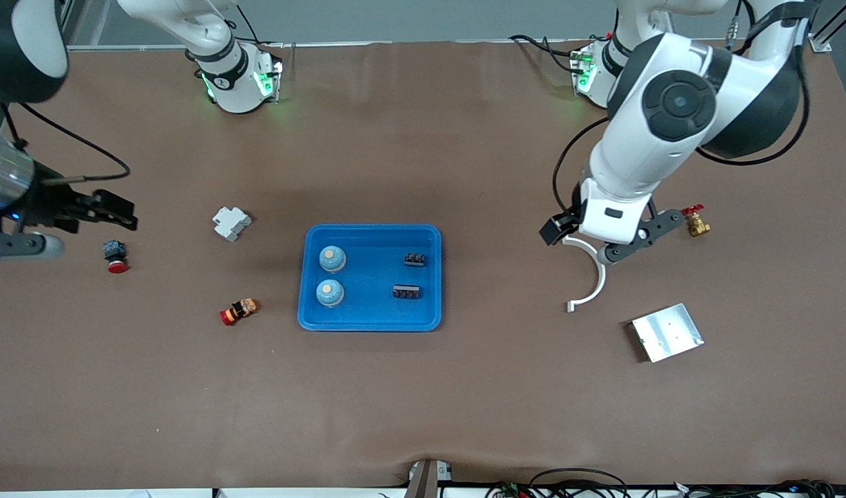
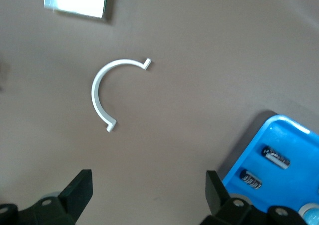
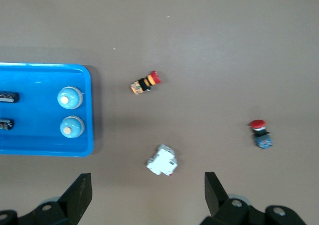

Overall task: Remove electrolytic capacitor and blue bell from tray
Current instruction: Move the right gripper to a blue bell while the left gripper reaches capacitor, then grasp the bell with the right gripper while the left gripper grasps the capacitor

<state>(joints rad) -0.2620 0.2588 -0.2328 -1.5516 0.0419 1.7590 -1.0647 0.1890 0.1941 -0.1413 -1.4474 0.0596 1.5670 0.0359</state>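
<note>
Blue tray sits mid-worktop. Inside it: two bells at the end toward the right arm, one nearer the front camera than the other; two capacitors at the end toward the left arm. Left gripper hangs over a white curved clip, jaws wide, holding nothing. Right gripper hangs over bare worktop near a red push button, jaws wide, empty. Both sets of jaws are well apart from the tray.

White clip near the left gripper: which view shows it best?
Left wrist view: the white clip lies whole and unobstructed on the table. In the front view the left gripper covers one end. The right wrist view misses it.
</note>
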